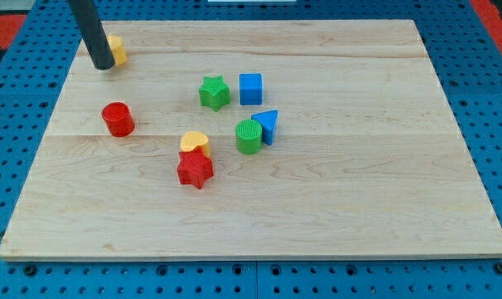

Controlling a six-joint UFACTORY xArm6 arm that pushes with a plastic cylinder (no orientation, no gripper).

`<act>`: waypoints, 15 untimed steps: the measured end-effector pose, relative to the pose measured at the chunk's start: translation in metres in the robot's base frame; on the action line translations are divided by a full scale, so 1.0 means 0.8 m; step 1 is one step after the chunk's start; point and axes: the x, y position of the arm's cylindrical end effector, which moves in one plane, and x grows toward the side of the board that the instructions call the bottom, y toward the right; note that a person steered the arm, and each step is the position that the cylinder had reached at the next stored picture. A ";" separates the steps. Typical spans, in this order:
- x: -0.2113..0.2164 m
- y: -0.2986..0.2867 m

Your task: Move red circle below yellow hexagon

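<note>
Here, a pale wooden board (334, 199) made of long glued planks, their seams running left to right, fills most of the view; it rests on a blue perforated panel (492, 100) dotted with rows of small holes, and a strip of red surface (2, 25) shows at the far left corner, with another at the far right. There are no jaws to speak of — the arm ends in a straight dark rod, and my tip (104, 67) stands on the board near its far left corner. The yellow plastic hexagon block (116, 50) sits just beside the rod on its right, partly hidden behind it; whether tip and block touch I cannot tell. The red plastic circle block (117, 119), a short upright cylinder, stands nearer to the camera than the hexagon and almost straight in line with it, with bare wood between the two, and it is clear of my tip. To the right, around the middle of the board, the other blocks gather: a green plastic star block (214, 92) with a blue plastic cube block (250, 88) just beside it on the right, then a green ribbed cylinder block (248, 136) touching a blue triangular block (268, 125). Nearer still, a yellow rounded block (194, 142) — its exact shape is hard to make out — leans against a red plastic star block (194, 169).
</note>
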 end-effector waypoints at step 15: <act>0.064 -0.015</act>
